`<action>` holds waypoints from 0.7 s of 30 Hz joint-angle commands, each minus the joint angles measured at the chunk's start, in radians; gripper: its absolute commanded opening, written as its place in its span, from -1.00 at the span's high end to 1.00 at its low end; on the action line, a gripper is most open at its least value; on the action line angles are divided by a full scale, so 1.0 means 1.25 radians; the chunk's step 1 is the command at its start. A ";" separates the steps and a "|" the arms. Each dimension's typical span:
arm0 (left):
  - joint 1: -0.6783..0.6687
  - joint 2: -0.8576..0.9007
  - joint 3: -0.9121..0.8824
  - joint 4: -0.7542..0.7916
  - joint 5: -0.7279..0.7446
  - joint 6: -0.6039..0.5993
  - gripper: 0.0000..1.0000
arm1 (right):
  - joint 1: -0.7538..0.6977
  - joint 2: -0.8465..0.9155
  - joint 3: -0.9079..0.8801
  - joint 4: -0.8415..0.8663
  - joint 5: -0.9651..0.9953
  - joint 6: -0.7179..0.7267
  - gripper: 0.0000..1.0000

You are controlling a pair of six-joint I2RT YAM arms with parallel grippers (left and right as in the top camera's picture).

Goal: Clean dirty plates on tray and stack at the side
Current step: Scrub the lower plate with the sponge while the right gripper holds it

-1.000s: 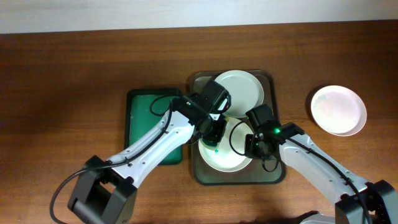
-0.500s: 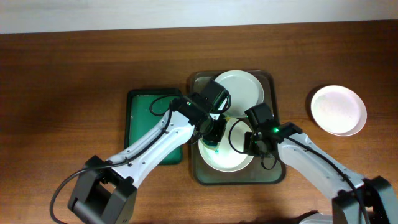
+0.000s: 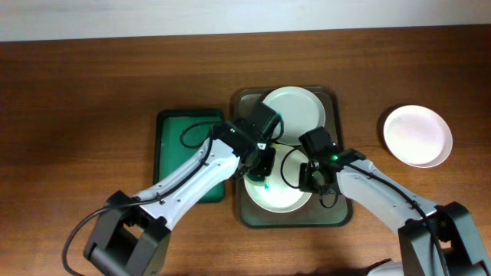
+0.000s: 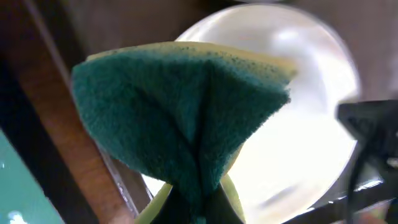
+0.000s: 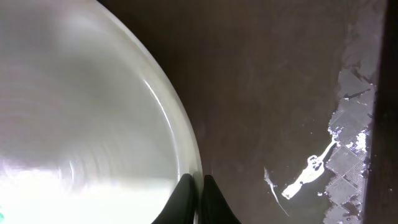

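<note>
Green sponge [image 4: 186, 124] fills your left wrist view, pinched folded by the left gripper [image 4: 196, 206], its fingers mostly cut off. Right gripper [image 5: 194, 193] clamps the rim of the near plate [image 5: 74, 112], inside the tray [image 3: 335, 216]. Arms hide that plate's far edge. Well apart, a third plate [image 3: 416, 136] sits on the table [image 3: 92, 92].

You are looking down on a wooden tabletop [image 3: 77, 92] that fills nearly the whole overhead frame. It is a warm reddish brown, with darker grain running left to right in long streaks. Along the top edge of the frame the wood ends in a straight line. Beyond it lies a pale strip [image 3: 230, 19], off-white and featureless, and you cannot tell whether it is wall or floor. The light is soft and even, so shadows on the wood are faint. The left wrist view shows a blurred band of the same wood at lower left.
</note>
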 commanded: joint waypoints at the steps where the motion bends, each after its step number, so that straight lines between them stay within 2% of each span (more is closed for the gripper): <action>1: -0.002 -0.006 -0.041 0.023 -0.022 -0.045 1.00 | 0.005 0.005 -0.008 -0.004 0.014 0.031 0.92; 5: -0.004 0.008 -0.056 0.047 -0.020 -0.063 1.00 | 0.005 0.005 -0.008 -0.004 0.014 0.042 0.92; 16: -0.005 0.161 -0.056 0.110 0.042 -0.062 1.00 | 0.005 0.005 -0.008 -0.004 0.014 0.042 0.92; 21: -0.005 0.232 -0.056 0.145 0.244 -0.062 1.00 | 0.005 0.005 -0.008 -0.004 0.014 0.042 0.92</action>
